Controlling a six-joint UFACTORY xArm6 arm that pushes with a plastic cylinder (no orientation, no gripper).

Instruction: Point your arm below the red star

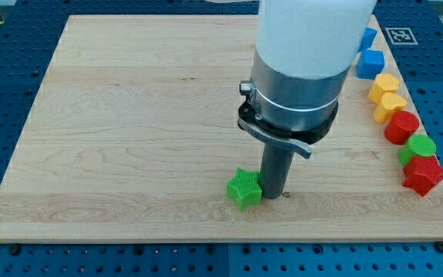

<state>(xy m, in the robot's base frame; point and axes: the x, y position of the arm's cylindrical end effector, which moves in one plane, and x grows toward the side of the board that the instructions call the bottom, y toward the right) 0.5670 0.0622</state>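
The red star (423,175) lies at the wooden board's right edge, lowest in a column of blocks. My tip (274,195) rests on the board near the bottom middle, far to the left of the red star and slightly lower in the view. A green star (244,188) touches the rod's left side. The arm's white and grey body hides the board's upper middle.
Above the red star in the column at the right edge stand a green cylinder (418,147), a red cylinder (401,127), two yellow blocks (388,107) (383,86) and two blue blocks (370,63) (368,38). The board (129,131) sits on a blue perforated table.
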